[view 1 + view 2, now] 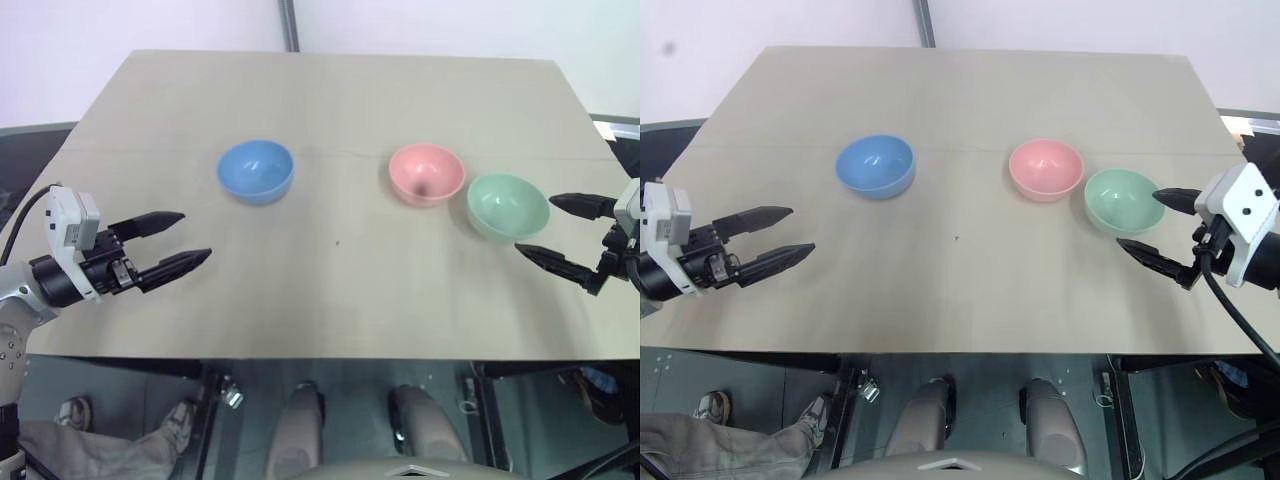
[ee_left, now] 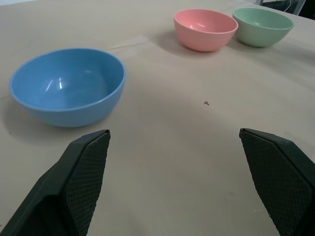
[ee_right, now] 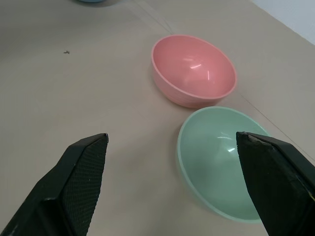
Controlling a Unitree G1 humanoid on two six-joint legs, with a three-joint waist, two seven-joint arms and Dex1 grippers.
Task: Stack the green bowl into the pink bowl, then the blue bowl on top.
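Note:
Three empty bowls stand upright on the tan table (image 1: 330, 290). The blue bowl (image 1: 256, 170) is left of centre, the pink bowl (image 1: 426, 174) is right of centre, and the green bowl (image 1: 507, 206) sits just right of the pink one, almost touching it. My left gripper (image 1: 172, 242) hovers open over the table's left side, a short way in front and left of the blue bowl (image 2: 68, 84). My right gripper (image 1: 1148, 222) is open at the right edge, just beside the green bowl (image 3: 224, 158), with nothing between its fingers.
The table's front edge runs just below both grippers. A faint seam crosses the tabletop behind the bowls. A person's shoes (image 1: 178, 420) and a trouser leg show on the floor at the lower left.

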